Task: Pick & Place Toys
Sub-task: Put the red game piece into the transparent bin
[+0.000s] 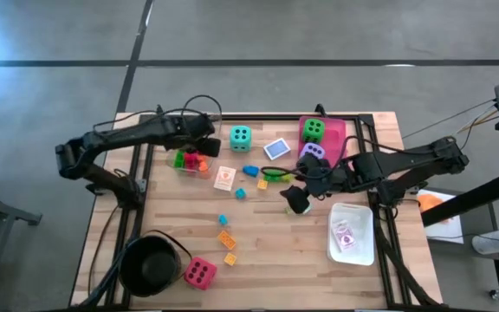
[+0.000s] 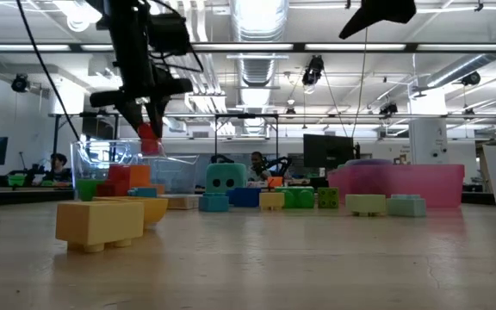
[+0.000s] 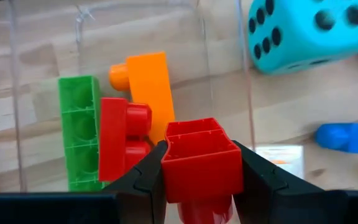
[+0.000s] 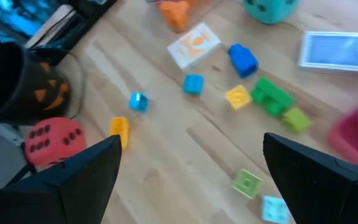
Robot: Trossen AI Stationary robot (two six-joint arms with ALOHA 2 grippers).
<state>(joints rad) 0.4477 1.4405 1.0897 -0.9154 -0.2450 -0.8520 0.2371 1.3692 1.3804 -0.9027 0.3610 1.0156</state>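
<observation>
My left gripper [image 1: 199, 151] is shut on a small red block [image 3: 202, 167] above a clear tray [image 1: 194, 163] at the table's far left. Green, red and orange blocks [image 3: 120, 127] lie in that tray. The teal die [image 1: 240, 136] rests on the table just right of the tray. The green die [image 1: 313, 130] sits in the pink tray [image 1: 336, 130], and the purple die [image 1: 312, 153] is at that tray's near edge. The pink-red die [image 1: 200, 273] lies by the near edge. My right gripper [image 4: 191, 180] hangs open over the table's middle right, holding nothing. My left gripper pinches the red block by two opposite sides [image 3: 166, 171] between its two fingers [image 3: 143, 182]. The fingers come from above, pointing steeply down. The block [image 2: 149, 135] hangs clear, at about the height of the clear tray's rim, above the blocks inside.
A round black pot [image 1: 150, 263] stands at the near left corner and a white tray [image 1: 351, 232] at the near right. Two picture cards [image 1: 276, 149] [image 1: 223, 178] and several tiny blocks [image 1: 226, 239] are scattered over the middle of the table.
</observation>
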